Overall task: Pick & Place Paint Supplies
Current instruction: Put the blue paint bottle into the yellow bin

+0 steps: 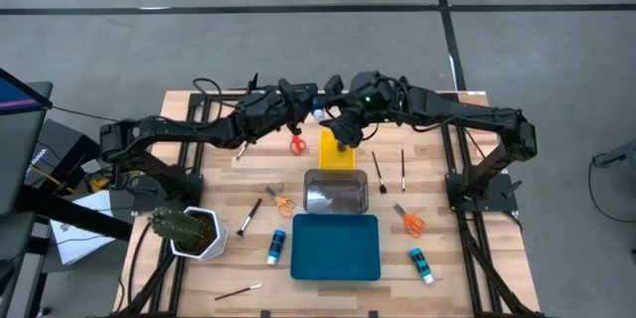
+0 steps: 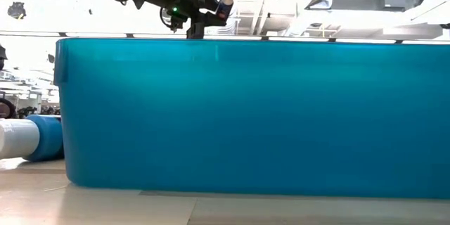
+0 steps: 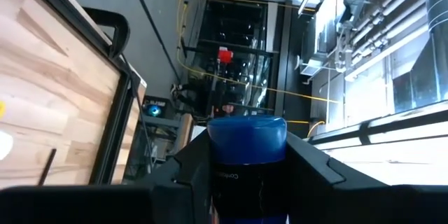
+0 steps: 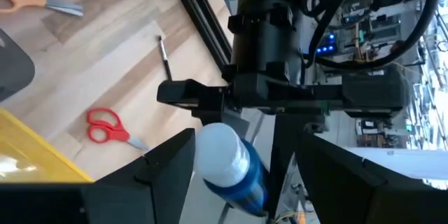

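High over the table's far middle, my left gripper (image 1: 310, 111) is shut on a small blue bottle (image 4: 234, 168) with a white cap. My right gripper (image 4: 248, 140) faces it, open, with one finger on each side of the cap end; I cannot tell whether they touch it. On the table lie two more blue bottles (image 1: 276, 246) (image 1: 420, 265), red scissors (image 1: 297, 144), two orange scissors (image 1: 281, 202) (image 1: 410, 221) and several brushes (image 1: 378, 171) (image 1: 248, 217). My left gripper pinches the bottle's blue body (image 3: 246, 155) between its two fingers, coming in level from the table's left. The bottle is lifted clear, high above the table. Its white cap (image 4: 218, 152) sticks out toward my right gripper.
A yellow tray (image 1: 336, 149), a clear tray (image 1: 335, 194) and a blue tray (image 1: 336, 246) stand in a row down the table's middle. A green cactus in a white pot (image 1: 191, 231) stands near left. The blue tray's wall (image 2: 246, 112) fills the low view.
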Tool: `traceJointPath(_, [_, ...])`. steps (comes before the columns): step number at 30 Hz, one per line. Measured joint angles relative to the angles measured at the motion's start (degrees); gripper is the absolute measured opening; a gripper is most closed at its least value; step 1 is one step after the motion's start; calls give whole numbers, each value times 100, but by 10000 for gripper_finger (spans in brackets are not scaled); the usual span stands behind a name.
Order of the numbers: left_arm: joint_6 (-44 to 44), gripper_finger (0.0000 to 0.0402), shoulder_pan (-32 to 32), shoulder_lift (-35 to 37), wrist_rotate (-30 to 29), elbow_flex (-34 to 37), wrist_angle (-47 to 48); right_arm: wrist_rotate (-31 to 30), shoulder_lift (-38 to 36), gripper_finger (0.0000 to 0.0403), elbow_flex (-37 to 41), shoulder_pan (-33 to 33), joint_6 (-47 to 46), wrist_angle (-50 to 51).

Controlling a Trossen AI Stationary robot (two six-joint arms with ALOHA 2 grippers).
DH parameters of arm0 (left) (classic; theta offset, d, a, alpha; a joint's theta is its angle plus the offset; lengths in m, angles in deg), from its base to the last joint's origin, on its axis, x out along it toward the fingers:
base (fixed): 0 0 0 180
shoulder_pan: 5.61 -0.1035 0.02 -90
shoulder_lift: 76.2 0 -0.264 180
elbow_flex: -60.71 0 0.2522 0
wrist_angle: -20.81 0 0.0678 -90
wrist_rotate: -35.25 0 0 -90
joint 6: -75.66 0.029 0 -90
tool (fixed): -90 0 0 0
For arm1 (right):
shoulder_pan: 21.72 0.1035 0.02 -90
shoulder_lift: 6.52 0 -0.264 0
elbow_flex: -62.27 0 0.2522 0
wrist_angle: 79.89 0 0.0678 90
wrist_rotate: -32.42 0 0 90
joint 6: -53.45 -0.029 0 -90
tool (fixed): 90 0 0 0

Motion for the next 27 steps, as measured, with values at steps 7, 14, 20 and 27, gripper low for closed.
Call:
traceJointPath(7, [-105,125,96,0,-68,0,-101,4,-9,240,0,55,17,-20])
traceJointPath(14, [-133,125,99,0,35,-2,-364,-204,-18,240,-4,88,202,39])
traceJointPath(20, [-107,125,123,74,79,-2,-377,-296,-53,237,-4,92,256,45])
traceJointPath(27, [-101,125,123,87,78,-2,-371,-303,-52,195,-4,92,270,35])
